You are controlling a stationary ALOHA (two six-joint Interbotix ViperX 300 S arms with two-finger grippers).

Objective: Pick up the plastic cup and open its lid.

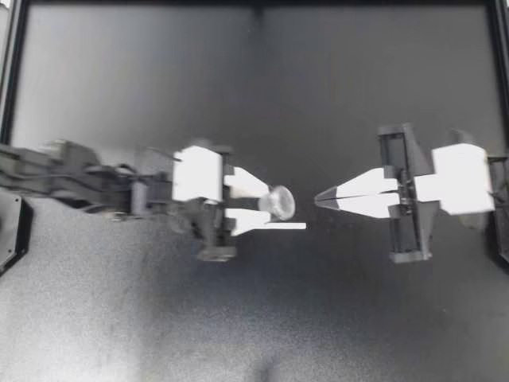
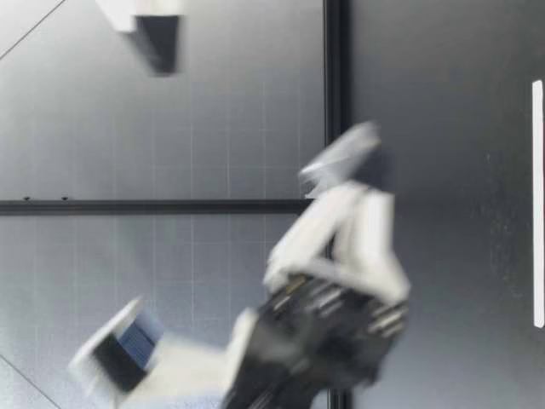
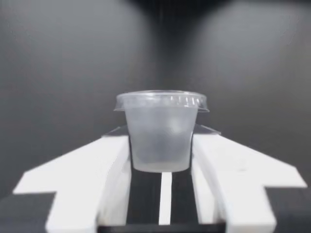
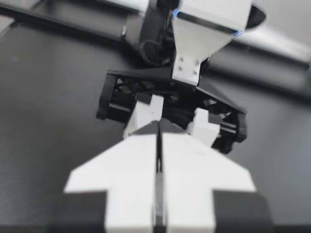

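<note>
Top view, read as a clock face with 12 at the far edge, shows one table, two arms and one plastic cup. The cup sits close to the middle of the table, a little toward 4 o'clock. It is seen from above as a pale round shape.

My left gripper reaches in from 9 o'clock, with one of its two fingers on either side of the cup. My right gripper reaches in from 3 o'clock. Its two fingers are pressed flat together into a single point that aims at the cup from the cup's 3 o'clock side. The point is near the cup but not touching it.

Left wrist view shows the grip clearly. The two white fingers press against the cup's wall from opposite sides, about a cup's width apart, so the pincer is clamped on the cup. The cup stands upright between them. Its single clear lid sits on the rim.

Right wrist view shows that pincer fully closed with nothing in it, only a thin seam between the fingers. The left gripper faces it from just ahead.

Low view is smeared. It shows the left gripper with a pale blur at its tips that matches the cup. I cannot tell there whether the cup touches the table.
</note>
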